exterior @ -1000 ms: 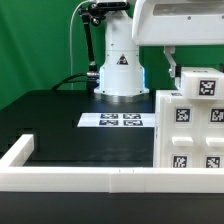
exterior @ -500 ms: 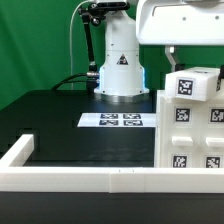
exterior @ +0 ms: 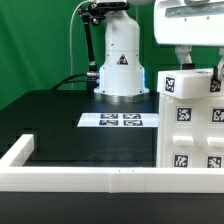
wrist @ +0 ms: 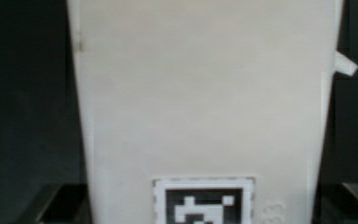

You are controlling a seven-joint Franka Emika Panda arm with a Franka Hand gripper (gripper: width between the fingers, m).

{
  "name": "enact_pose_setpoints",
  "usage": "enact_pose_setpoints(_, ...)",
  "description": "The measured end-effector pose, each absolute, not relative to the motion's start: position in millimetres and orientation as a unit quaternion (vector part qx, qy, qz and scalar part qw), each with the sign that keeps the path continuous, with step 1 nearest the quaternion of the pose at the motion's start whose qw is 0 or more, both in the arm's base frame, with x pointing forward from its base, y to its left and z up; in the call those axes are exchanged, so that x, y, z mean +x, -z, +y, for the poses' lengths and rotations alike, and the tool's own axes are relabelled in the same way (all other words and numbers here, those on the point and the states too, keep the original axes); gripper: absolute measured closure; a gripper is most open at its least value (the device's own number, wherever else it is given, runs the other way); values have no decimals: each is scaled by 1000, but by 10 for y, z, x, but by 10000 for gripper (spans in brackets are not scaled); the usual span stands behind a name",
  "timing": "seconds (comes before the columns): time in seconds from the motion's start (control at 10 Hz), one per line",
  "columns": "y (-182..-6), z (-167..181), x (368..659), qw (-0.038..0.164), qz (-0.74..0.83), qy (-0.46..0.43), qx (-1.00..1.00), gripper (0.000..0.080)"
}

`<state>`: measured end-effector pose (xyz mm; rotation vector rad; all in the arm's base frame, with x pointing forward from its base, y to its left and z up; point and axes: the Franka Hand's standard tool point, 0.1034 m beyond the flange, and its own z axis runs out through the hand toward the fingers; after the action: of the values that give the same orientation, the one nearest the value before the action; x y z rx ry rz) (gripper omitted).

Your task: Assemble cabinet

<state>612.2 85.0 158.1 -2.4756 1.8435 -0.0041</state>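
The cabinet, a large white box with tag markers on its front, stands on the black table at the exterior view's right. My gripper hangs right above it, shut on a separate white cabinet panel with a tag on its face. The panel sits level along the top of the cabinet, and I cannot tell whether they touch. In the wrist view the panel fills the middle as a long white face with a tag at its end. My gripper straddles it, and the dark fingers show at its sides.
The marker board lies flat on the table in front of the robot's white base. A long white rail borders the table's near edge and turns up at the exterior view's left. A green backdrop stands behind.
My gripper has turned in place with the panel. The panel was crosswise above the cabinet and now sits along its top.
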Motion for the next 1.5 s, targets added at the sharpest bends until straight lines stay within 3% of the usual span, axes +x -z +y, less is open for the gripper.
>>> enact_pose_setpoints(0.3, -1576, 850, 6139, 31, 681, 0, -732, 239)
enact_pose_setpoints(0.6, -1599, 907, 6178, 49, 815, -14, -578, 239)
enact_pose_setpoints(1.0, -1615, 980, 6209, 64, 830, -19, -554, 239)
enact_pose_setpoints(1.5, -1596, 955, 6216, 67, 824, -20, -562, 239)
